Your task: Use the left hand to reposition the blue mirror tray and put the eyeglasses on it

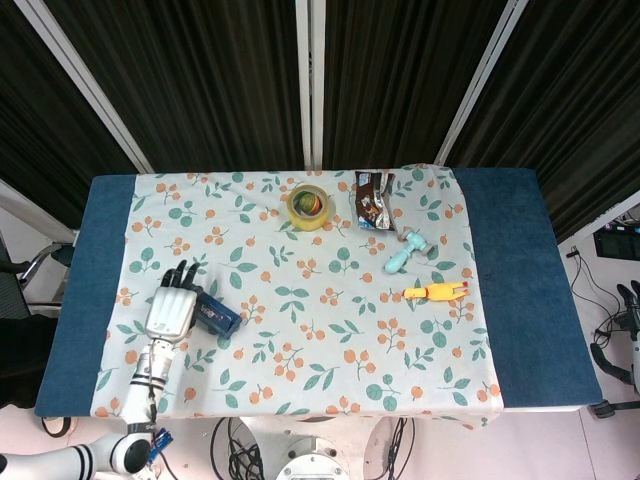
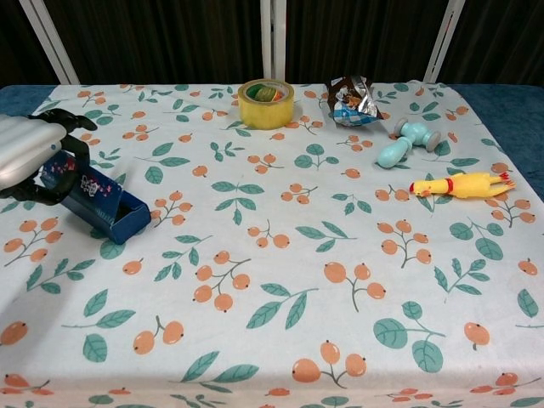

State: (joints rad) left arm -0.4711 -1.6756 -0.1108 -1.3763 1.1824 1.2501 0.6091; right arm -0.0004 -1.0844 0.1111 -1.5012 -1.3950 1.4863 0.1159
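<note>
Near the table's left edge, the left hand point(image 2: 25, 153) grips the blue mirror tray point(image 2: 100, 202), angled diagonally toward the near-right.

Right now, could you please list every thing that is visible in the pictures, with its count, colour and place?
blue mirror tray: one, dark blue, left side of the cloth, held by the left hand
tape roll: one, yellow, far middle
snack bag: one, dark foil, far edge, right of the tape roll
toy hammer: one, light teal, right side
rubber chicken: one, yellow, right side, nearer than the toy hammer
tablecloth: one, white with orange fruit and green leaves, over the table
eyeglasses: not visible in either view
left hand: one, silver with black fingers, gripping the tray
right hand: partly in view at the right edge
</note>
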